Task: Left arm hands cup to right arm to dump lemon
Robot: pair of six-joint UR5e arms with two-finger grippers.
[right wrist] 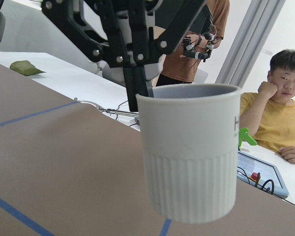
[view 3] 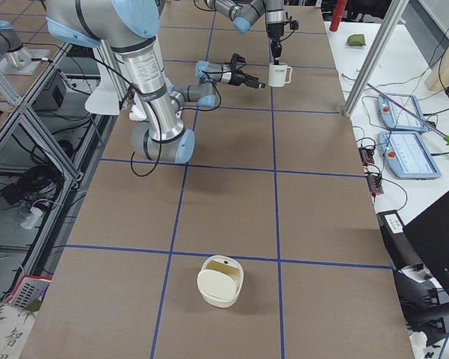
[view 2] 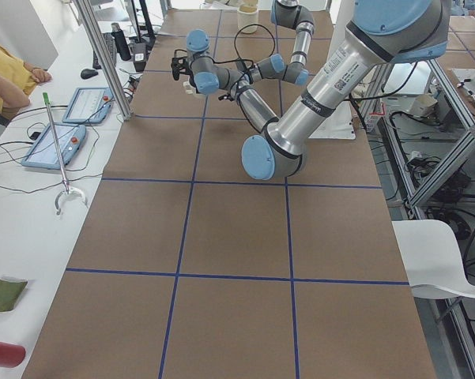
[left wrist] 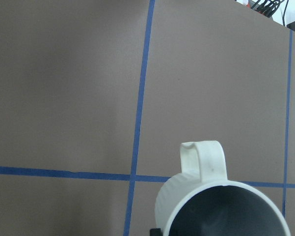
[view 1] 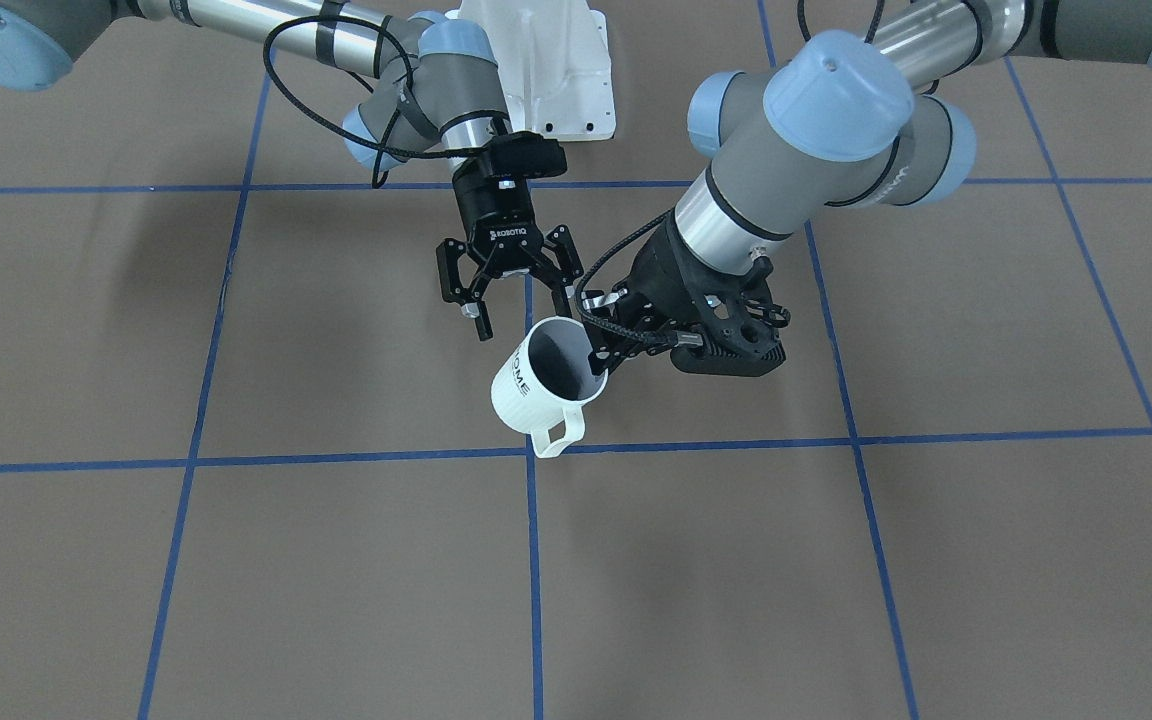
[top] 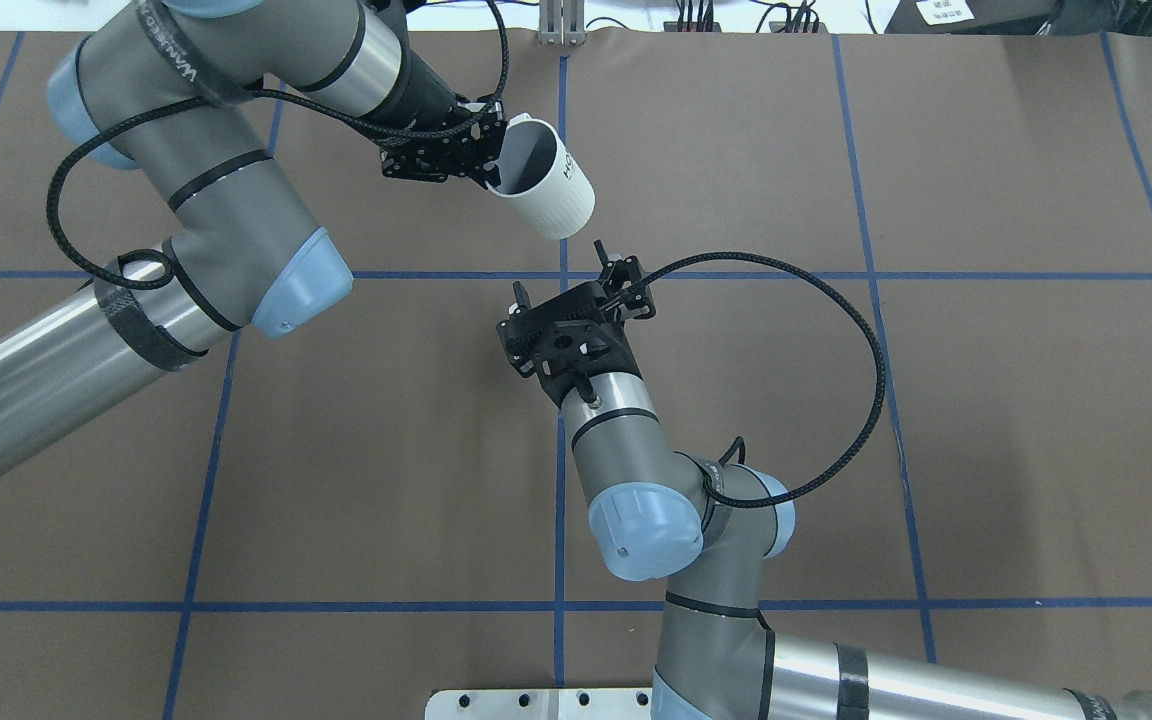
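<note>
Brown table (view 1: 236,560); white ribbed cup (view 1: 536,385), grey inside.

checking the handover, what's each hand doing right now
Left hand: closed on the rim of the cup.
Right hand: open, holding nothing.

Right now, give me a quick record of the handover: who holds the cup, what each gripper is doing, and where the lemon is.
cup: white mug, held in the air by its rim
left gripper: shut on the cup's rim
right gripper: open, close to the cup, not gripping it
handle: on the side away from the robot
lemon: none visible in any view
</note>
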